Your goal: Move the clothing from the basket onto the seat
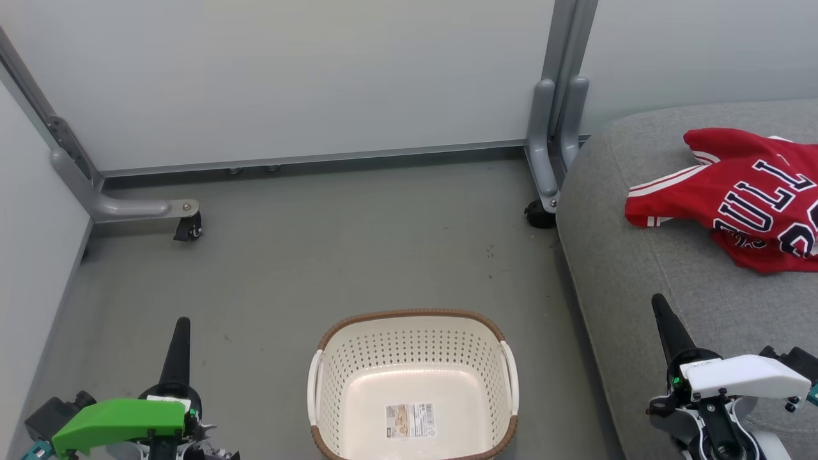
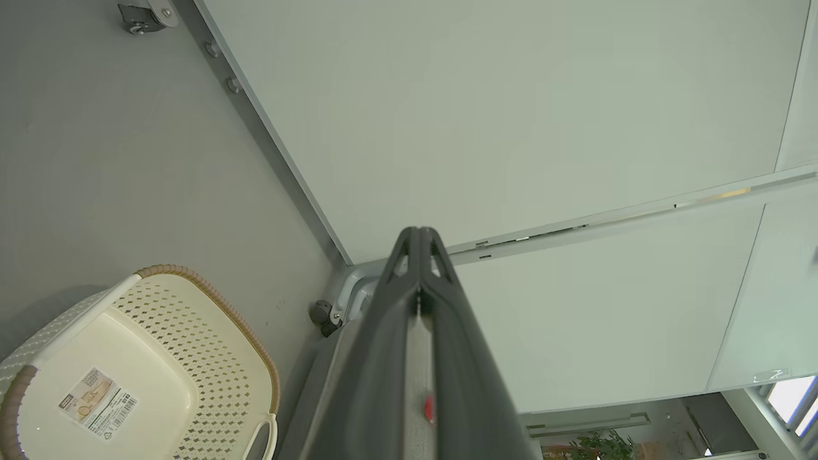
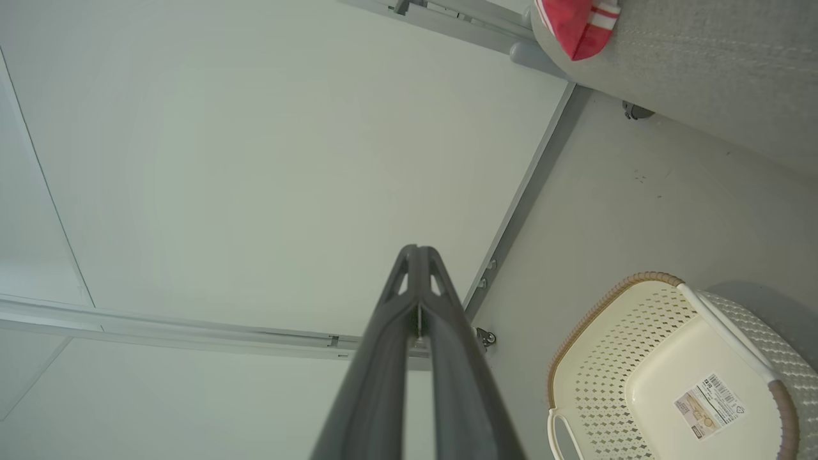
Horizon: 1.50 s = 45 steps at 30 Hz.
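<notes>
Lowest in the head view, the left gripper (image 1: 183,322) wears a green cover and the right gripper (image 1: 657,301) a white one. Both have their jaws closed with nothing held. Each wrist view shows the long dark fingers (image 2: 370,383) pressed together at the tips, and the right pair (image 3: 377,383) looks the same.

Between the two sets of jaws, roughly midway, the cream perforated laundry basket (image 1: 409,314) stands on the grey floor (image 1: 319,255). Its brown rim faces up, and a barcode sticker (image 1: 409,420) lies in plain sight on its inner bottom.

Ahead of the right jaws and off to their right, the red basketball jersey (image 1: 735,191) lies crumpled on the grey upholstered seat (image 1: 639,268), well apart from the fingertips. Its white stripes and dark-outlined letters face up. The seat's cushion also runs beneath the right jaws. Beyond both grippers stand pale partition panels (image 1: 319,76) on a grey frame.
</notes>
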{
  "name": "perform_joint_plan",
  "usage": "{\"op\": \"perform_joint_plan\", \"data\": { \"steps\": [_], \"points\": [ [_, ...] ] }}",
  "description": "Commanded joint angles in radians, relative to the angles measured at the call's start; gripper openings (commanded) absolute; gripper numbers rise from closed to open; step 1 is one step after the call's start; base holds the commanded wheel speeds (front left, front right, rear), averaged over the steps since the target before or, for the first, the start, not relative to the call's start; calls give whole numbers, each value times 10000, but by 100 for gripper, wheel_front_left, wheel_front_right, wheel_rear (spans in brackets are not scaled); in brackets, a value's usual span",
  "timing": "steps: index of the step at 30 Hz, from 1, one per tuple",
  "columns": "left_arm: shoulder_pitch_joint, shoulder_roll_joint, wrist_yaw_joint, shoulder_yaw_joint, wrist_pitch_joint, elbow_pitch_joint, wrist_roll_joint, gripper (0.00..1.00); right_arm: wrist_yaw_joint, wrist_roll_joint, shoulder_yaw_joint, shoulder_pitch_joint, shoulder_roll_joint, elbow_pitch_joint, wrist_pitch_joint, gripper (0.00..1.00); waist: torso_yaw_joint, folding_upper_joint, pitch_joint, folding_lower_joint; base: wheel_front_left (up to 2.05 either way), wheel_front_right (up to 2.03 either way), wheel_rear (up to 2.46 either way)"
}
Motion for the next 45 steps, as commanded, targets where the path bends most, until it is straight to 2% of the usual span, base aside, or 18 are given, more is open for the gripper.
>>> {"op": "perform_joint_plan", "data": {
  "steps": [1, 35, 45],
  "points": [
    [-307, 47, -39, 63, 54, 3, -232, 0, 5, 228, -57, -199, -47, -12, 77, 0, -4, 0, 12, 0, 0, 0, 0],
    [-827, -23, -205, 560, 768, 369, -2521, 0, 4, 2708, -476, -650, 17, 259, 792, 0, -85, 0, 310, 0, 0, 0, 0],
    [-805, -59, -205, 588, 798, 366, -2467, 0, 4, 2642, -519, -637, 55, 260, 828, 0, -86, 0, 315, 0, 0, 0, 0]
  ]
}}
